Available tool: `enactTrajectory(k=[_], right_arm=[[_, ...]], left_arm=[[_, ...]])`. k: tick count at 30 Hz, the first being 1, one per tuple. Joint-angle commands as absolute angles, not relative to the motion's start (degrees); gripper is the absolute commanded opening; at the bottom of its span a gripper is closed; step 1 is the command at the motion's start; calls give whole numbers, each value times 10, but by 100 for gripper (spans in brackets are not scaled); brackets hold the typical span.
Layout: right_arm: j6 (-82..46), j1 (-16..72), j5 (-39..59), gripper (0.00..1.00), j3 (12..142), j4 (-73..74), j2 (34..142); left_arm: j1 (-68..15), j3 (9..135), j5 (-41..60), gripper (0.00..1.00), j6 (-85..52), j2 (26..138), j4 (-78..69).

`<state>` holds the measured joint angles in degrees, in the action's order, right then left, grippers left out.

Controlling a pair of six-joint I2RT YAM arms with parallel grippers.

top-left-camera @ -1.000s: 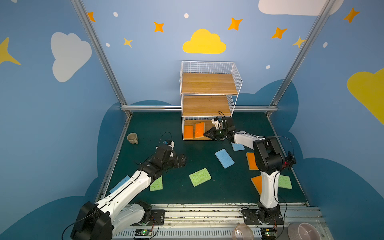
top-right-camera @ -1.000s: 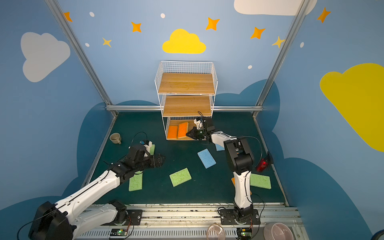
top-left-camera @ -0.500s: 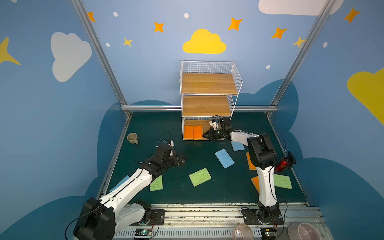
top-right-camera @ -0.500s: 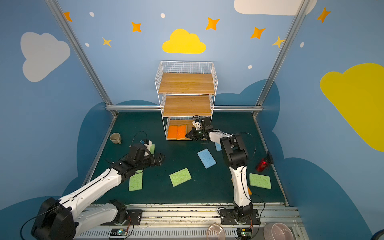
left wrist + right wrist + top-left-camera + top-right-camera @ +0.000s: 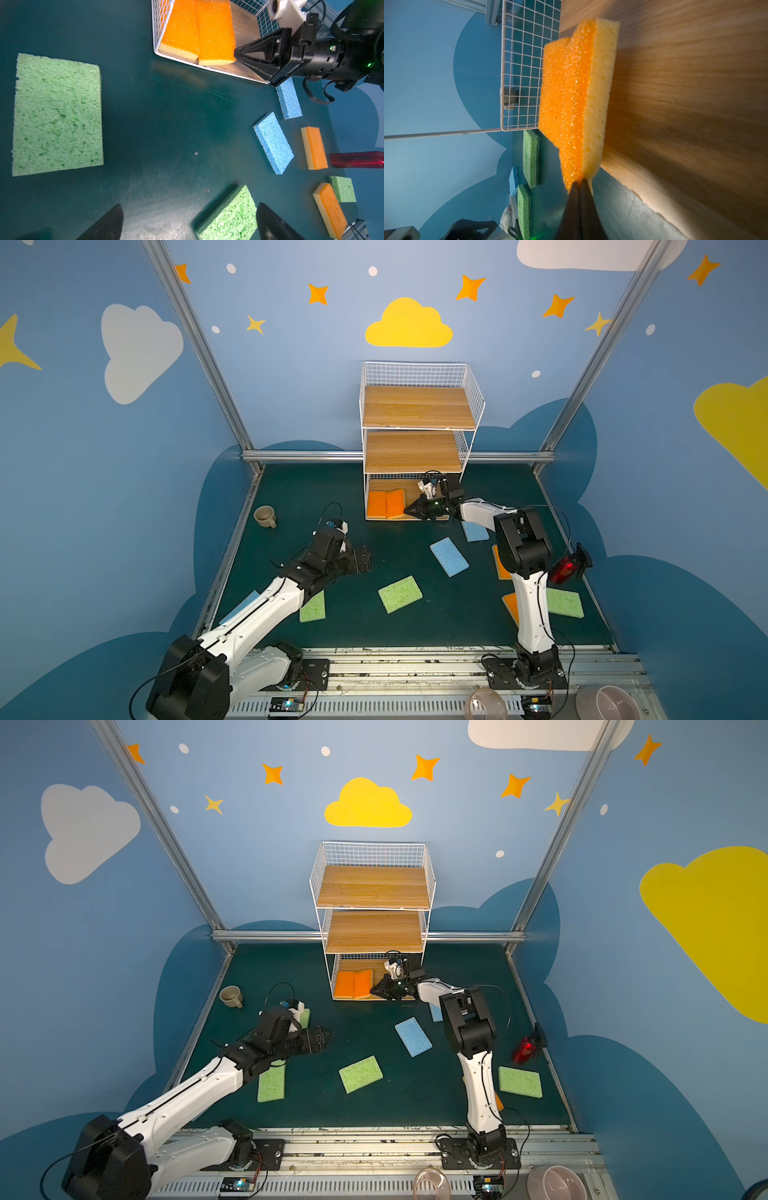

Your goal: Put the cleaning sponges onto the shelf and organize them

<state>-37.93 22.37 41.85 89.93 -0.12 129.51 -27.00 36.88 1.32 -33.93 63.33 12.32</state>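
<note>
Where the mat runs closest to the arm bases, three pads lie flat: a green sponge part-covered by the left arm, a second green sponge mid-mat, and a third green sponge near the right edge. A blue sponge shows as a strip under the left arm. An orange sponge pokes out behind the right arm. Left gripper hovers above bare mat, jaws spread fully, holding nothing.

Further back are an angled blue sponge, another blue sponge beside the right arm, and another orange sponge.

Farthest is the shelf, at the back wall. On its bottom board, at the left end, a pair of orange sponges lie side by side, touching. Right gripper has its jaws pressed together with nothing between them. Its tips are against the right-hand sponge's front corner.

Change over the last second: the right-hand sponge sat askew from its neighbour and is now squared up against it. Right gripper has travelled left with it. The left arm has barely shifted.

View differences: a fourth green sponge shows just beside the left wrist in a top view. The left wrist view has that same green sponge large and flat. Only the right wrist view shows the closed fingertips meeting the sponge at the seam between orange face and yellow layer.
</note>
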Motion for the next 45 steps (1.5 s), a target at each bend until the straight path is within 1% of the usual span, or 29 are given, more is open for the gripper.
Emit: enactTrajectory(k=[1, 6, 24, 25, 30, 33, 34, 40, 45], right_arm=[[-396, 208, 403, 0, 880, 14, 1289], [-402, 203, 392, 0, 871, 19, 1283], [-407, 204, 397, 0, 912, 9, 1309], [-407, 204, 397, 2, 911, 9, 1309], [-403, 205, 393, 29, 910, 1, 1304], [-402, 205, 391, 43, 907, 0, 1300], [-402, 205, 391, 45, 907, 0, 1299], [-403, 207, 390, 51, 883, 10, 1279], [-395, 212, 378, 56, 834, 17, 1229]], left_arm=[[-267, 369, 15, 99, -343, 627, 118], [-269, 372, 22, 99, -343, 635, 117], [-269, 370, 20, 99, -342, 631, 118], [-269, 370, 20, 99, -342, 630, 118], [-270, 370, 19, 99, -342, 627, 122], [-273, 370, 16, 99, -342, 619, 127], [-276, 370, 15, 99, -342, 617, 130], [-285, 373, 6, 99, -341, 601, 146], [-305, 390, -11, 100, -326, 599, 174]])
